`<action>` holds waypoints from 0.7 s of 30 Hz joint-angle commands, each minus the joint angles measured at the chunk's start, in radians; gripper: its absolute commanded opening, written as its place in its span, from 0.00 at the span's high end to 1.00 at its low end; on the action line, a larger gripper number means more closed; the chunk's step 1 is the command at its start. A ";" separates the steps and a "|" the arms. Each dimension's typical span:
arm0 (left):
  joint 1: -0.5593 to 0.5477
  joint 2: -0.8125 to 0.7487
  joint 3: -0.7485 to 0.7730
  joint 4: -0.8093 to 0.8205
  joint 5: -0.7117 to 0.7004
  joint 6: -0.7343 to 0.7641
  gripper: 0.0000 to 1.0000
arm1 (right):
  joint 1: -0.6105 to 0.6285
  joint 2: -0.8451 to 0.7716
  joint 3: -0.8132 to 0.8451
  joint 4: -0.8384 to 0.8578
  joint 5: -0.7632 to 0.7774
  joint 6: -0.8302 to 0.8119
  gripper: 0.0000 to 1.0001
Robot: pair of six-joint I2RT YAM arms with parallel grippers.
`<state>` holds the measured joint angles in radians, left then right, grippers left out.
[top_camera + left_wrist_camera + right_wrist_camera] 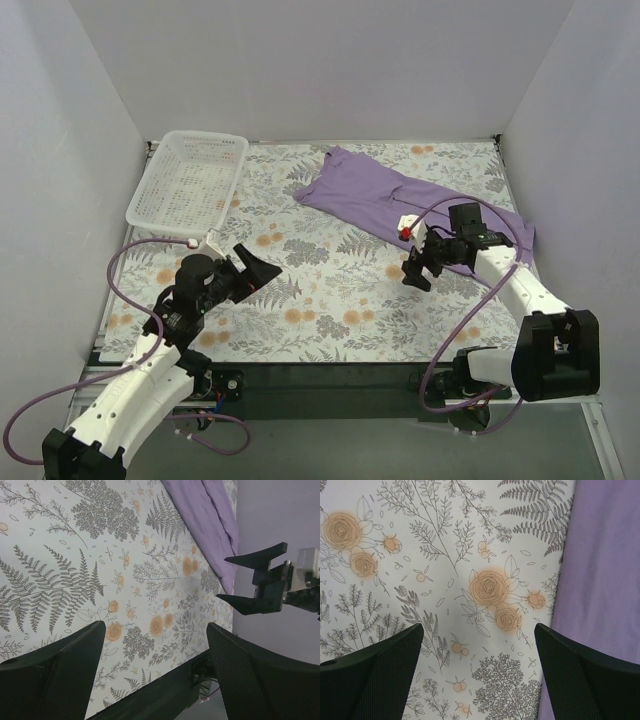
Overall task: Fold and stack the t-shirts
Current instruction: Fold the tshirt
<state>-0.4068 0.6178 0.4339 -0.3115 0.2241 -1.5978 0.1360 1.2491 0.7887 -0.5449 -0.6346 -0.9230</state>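
There is one lavender t-shirt (390,195), one white mesh basket (190,180) and two arms. The t-shirt lies in a slanted band on the far right part of the tabletop (330,300), reaching from the far middle to the right edge. The basket stands at the far left corner, well apart from it. The left fingers (262,270) are spread wide over bare flowered cloth and hold nothing. The right fingers (412,278) are also spread wide, just beside the t-shirt's near edge. Between both arms lies a broad bare stretch.
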 commanded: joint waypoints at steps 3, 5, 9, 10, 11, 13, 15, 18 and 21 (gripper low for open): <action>0.006 -0.053 0.020 -0.050 -0.011 -0.005 0.19 | 0.102 0.051 0.055 0.074 0.200 0.019 0.02; 0.006 -0.062 0.032 -0.075 -0.015 -0.002 0.19 | 0.140 0.079 0.072 0.101 0.268 0.039 0.03; 0.006 -0.092 0.058 -0.115 -0.025 0.007 0.19 | 0.204 0.144 0.110 0.151 0.406 0.078 0.04; 0.006 -0.096 0.068 -0.129 -0.032 0.009 0.19 | 0.215 0.160 0.124 0.163 0.458 0.085 0.04; 0.008 -0.099 0.072 -0.136 -0.034 0.013 0.19 | 0.232 0.197 0.136 0.168 0.482 0.093 0.04; 0.006 -0.110 0.080 -0.150 -0.042 0.013 0.19 | 0.243 0.234 0.182 0.169 0.531 0.111 0.06; 0.006 -0.124 0.085 -0.164 -0.043 0.013 0.19 | 0.258 0.280 0.210 0.177 0.558 0.122 0.07; 0.006 -0.147 0.089 -0.182 -0.049 0.013 0.19 | 0.278 0.337 0.256 0.192 0.616 0.148 0.11; 0.008 -0.168 0.085 -0.201 -0.058 0.015 0.18 | 0.301 0.391 0.290 0.192 0.671 0.157 0.17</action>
<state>-0.4068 0.4721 0.4873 -0.4679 0.1871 -1.5936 0.4171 1.6089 1.0256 -0.3851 -0.0528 -0.7994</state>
